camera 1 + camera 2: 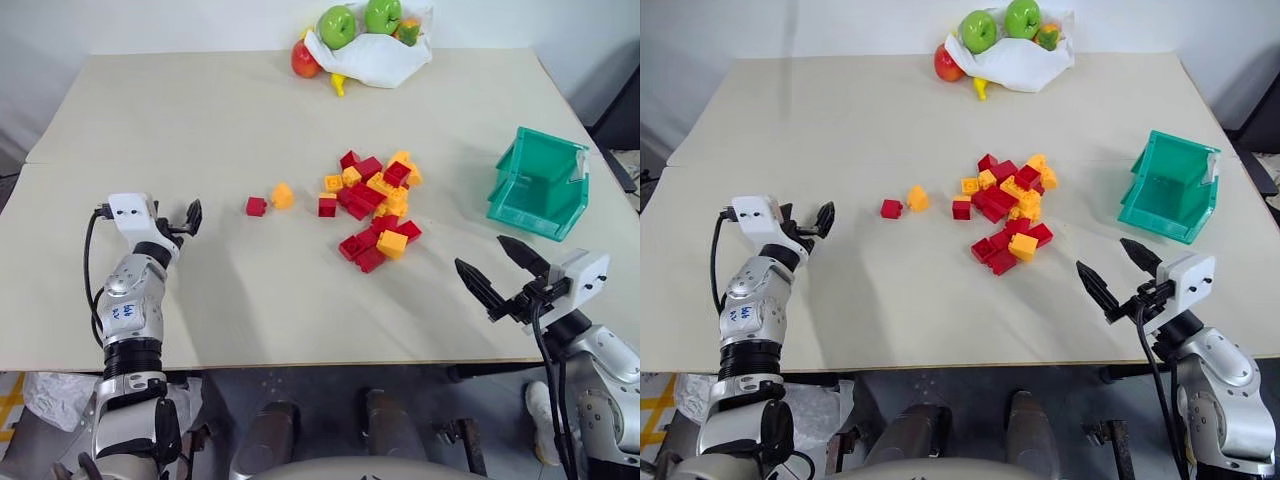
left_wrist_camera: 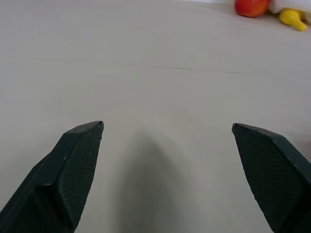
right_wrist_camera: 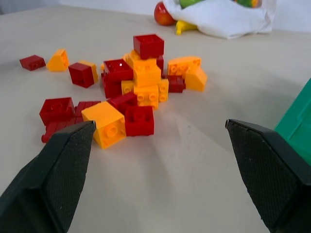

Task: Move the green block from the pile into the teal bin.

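The pile [image 1: 375, 205] of red and orange-yellow bricks lies in the middle of the table; the green block is hidden or out of view. The teal bin [image 1: 548, 140] stands to the right of the pile, near the table's right edge. My right gripper [image 1: 481, 252] hovers open near the front edge, below the bin and right of the pile, with nothing between its fingers. The right wrist view shows the pile [image 3: 131, 92] ahead of that gripper [image 3: 160, 123] and a bin wall [image 3: 296, 126] beside it. My left gripper [image 1: 185, 222] is open and empty at the front left, over bare table.
A red brick [image 1: 256, 206] and a yellow brick [image 1: 283, 195] lie apart, left of the pile. At the far edge a white bag [image 1: 375, 55] holds green apples [image 1: 337, 26], with a red apple [image 1: 304, 60] beside it.
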